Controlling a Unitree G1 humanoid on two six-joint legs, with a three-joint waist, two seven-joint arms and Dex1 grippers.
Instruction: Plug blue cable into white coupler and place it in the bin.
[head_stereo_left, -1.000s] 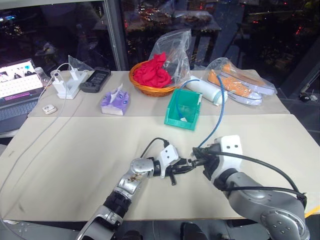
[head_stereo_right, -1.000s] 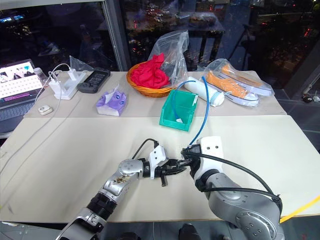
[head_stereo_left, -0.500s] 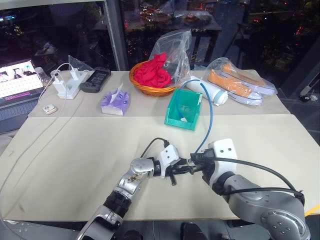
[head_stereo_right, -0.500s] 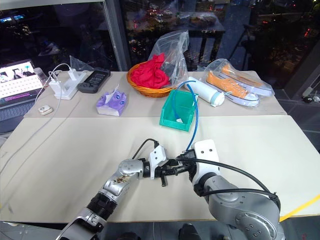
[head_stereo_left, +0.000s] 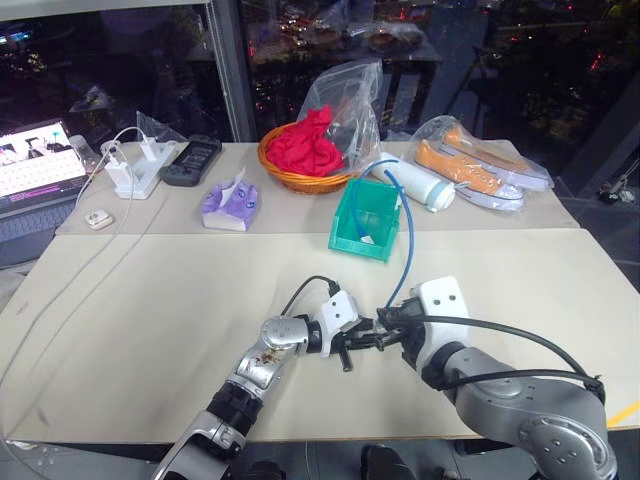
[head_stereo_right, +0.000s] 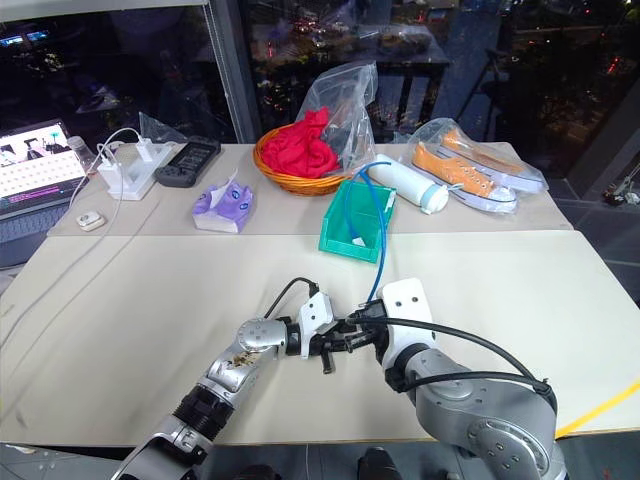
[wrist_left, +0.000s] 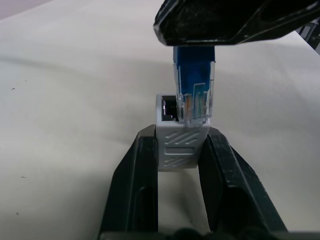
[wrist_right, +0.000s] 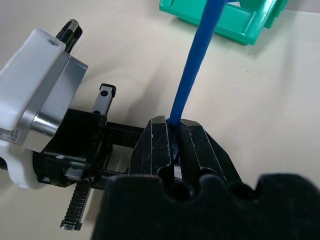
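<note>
Pinching the boxy, ribbed white coupler (wrist_left: 179, 141), the left gripper (wrist_left: 180, 165) faces the right gripper (wrist_right: 172, 145), clamped on the thin blue cable (wrist_right: 192, 75). At twelve o'clock, the teal bin (head_stereo_left: 352, 232) holds cable slack.

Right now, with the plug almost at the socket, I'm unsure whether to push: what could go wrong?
The clear plug sits off to one side of the white coupler opening, so pushing may jam it or twist the coupler out of the left gripper. The blue cable arcs past the bin and could drag it.
</note>
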